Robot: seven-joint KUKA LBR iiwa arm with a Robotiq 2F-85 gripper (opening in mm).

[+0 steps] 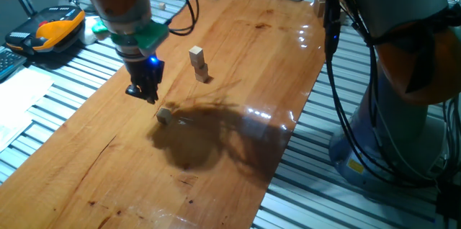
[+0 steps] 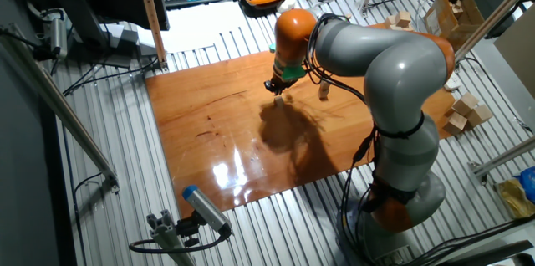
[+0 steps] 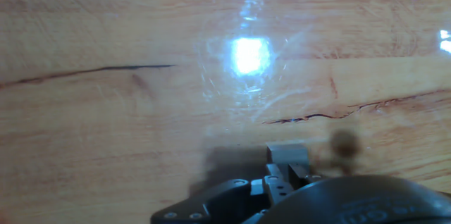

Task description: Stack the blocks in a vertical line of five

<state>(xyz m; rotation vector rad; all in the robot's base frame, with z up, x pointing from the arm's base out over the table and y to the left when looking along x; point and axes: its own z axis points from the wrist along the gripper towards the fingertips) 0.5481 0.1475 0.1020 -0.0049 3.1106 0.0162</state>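
Wooden desk (image 1: 238, 56) with glossy top, seen from two fixed cameras and from the hand camera; the orange-and-grey arm (image 2: 368, 57) reaches over the desk, its end effector (image 1: 148, 98) pointing down above the bare wood, a blue light glowing just above the dark fingers; the fingers are shut, and nothing is seen between them. One small tan block (image 1: 164, 115) lies alone on the desk just beside and below the end effector, apart from it, at the edge of the arm's shadow. Farther along the desk a short stack of blocks (image 1: 198, 65) stands upright, the top cube turned slightly against the one beneath; the number of cubes in it cannot be counted surely. In the hand view the wood grain, two dark cracks and a bright reflection fill the frame; a blurred grey part of the end effector (image 3: 287, 175) shows at the lower edge; no block is clearly resolved there.
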